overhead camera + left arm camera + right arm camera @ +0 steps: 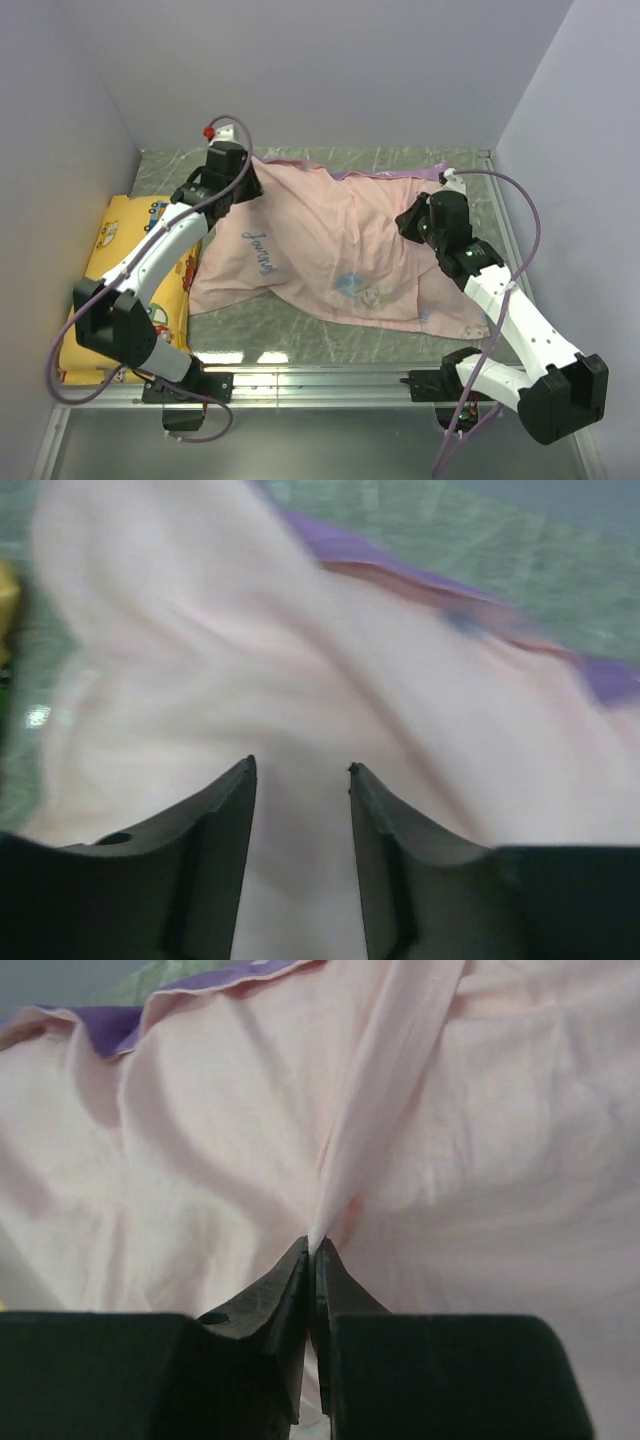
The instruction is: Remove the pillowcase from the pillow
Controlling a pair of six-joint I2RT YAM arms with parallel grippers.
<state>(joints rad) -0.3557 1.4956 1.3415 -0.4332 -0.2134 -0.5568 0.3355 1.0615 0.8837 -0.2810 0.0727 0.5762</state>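
The pillowcase (330,250) lies spread over the table with its pale pink outside facing up and a purple hem along the far edge. My left gripper (254,186) is at its far left corner. In the left wrist view that gripper (300,767) stands open just above the pink cloth (300,650), with nothing between its fingers. At the cover's right side, my right gripper (410,219) is shut on a raised fold of it. The right wrist view shows the pinched ridge of fabric (370,1110) rising from the shut gripper (312,1245). The pillow is in view at the left.
The yellow pillow with cartoon vehicles (125,245) lies along the left wall, under the left arm. Grey walls close in the table on the left, back and right. A metal rail (320,375) runs along the near edge between the arm bases.
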